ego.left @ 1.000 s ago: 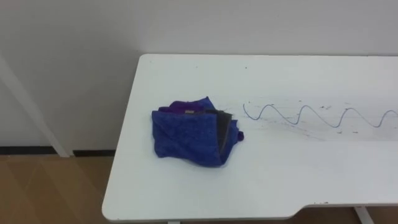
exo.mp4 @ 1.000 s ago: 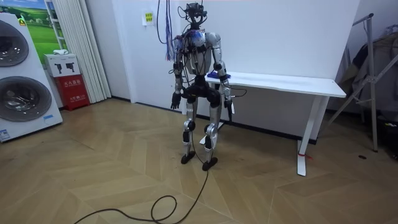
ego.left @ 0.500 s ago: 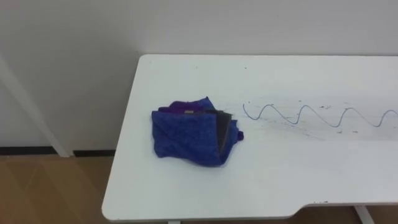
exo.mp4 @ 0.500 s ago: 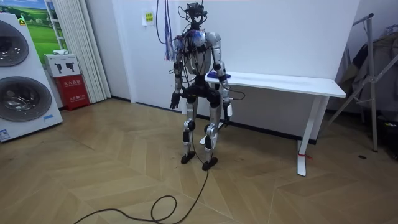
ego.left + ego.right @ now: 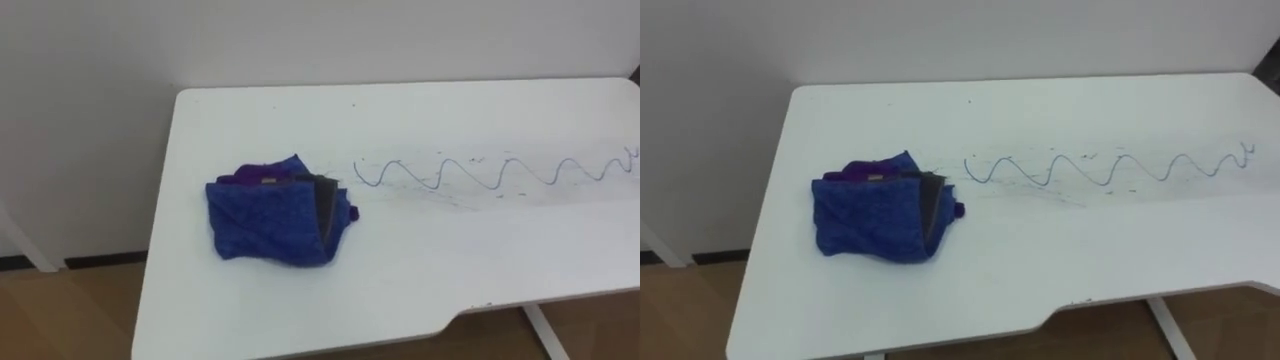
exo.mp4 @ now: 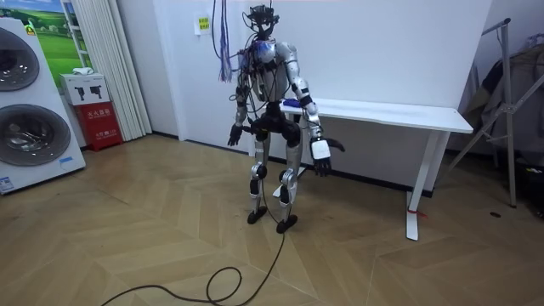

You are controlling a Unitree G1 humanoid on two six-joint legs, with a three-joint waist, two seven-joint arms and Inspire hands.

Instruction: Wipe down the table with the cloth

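Note:
A crumpled blue cloth with a purple fold and a dark patch lies near the left end of the white table. A blue wavy pen line runs along the table top to the right of the cloth, with faint smears under it. In the room view I stand at the table's left end, facing the wall. My right hand is lifted out to the side below table height, fingers relaxed and holding nothing. My left hand hangs by my hip, also holding nothing.
The table's front edge has a cut-out at the lower right, over a wooden floor. A white wall stands right behind the table. In the room view, washing machines stand at the left and a metal rack at the right.
The eye view has shifted, so cloth and line sit further left in the picture. My right arm has swung out and up from my side; the left hand shifted slightly.

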